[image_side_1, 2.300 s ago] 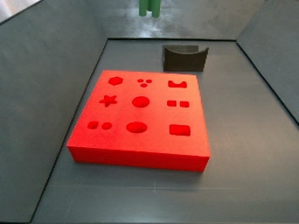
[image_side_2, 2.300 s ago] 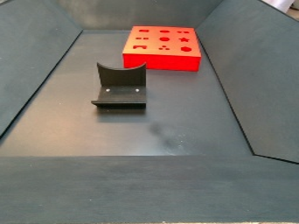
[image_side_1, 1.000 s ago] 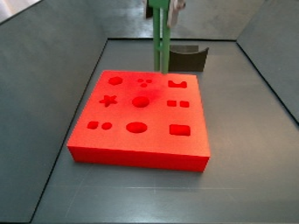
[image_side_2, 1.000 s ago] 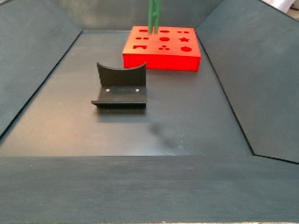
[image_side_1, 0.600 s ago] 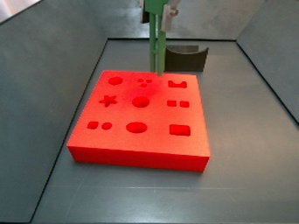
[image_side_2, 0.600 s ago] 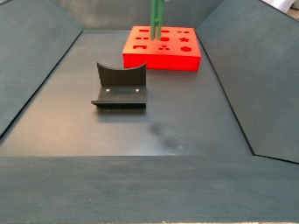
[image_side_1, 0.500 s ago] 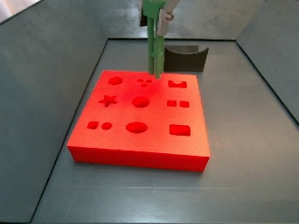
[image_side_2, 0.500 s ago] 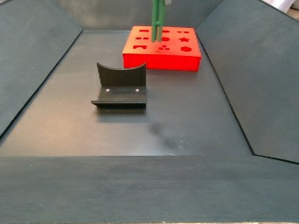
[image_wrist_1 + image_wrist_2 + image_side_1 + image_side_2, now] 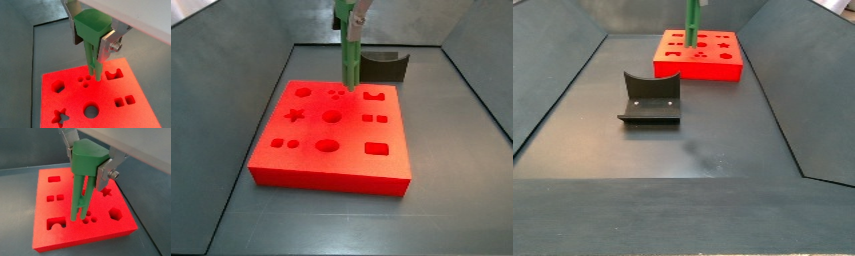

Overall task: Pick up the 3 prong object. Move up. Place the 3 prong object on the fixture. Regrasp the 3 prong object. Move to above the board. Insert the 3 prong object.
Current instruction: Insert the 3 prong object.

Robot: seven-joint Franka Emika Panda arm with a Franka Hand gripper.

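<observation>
1. Hand (image 9: 93,37): it hangs above the far part of the board, its silver fingers (image 9: 107,170) clamped on the broad upper end of the 3 prong object (image 9: 83,188), which points straight down.
2. Prongs: in both wrist views the green tips hang just beside the three small dots (image 9: 87,81) in the red board (image 9: 140,112); they have not gone in yet.
3. Step: judging by this, the insertion is in hand, with the peg upright but still to one side of its matching cut-out.
4. Next move: it calls for a sideways shift to bring the three tips in line with the three dots, then a straight descent, since a small twist or sideways slip would land them on the flat red face.
5. Fixture (image 9: 649,98): the dark bracket stands alone on the bench floor (image 9: 714,150), well apart from the board, nearer the camera in that side view.
6. Views: the wrist views show the grip and the tips against the holes, but not the fixture.
7. Views again: the side views show the green shaft (image 9: 348,55) rising off the top edge and the board's whole layout (image 9: 331,125), while the hand itself is mostly cropped there.
</observation>
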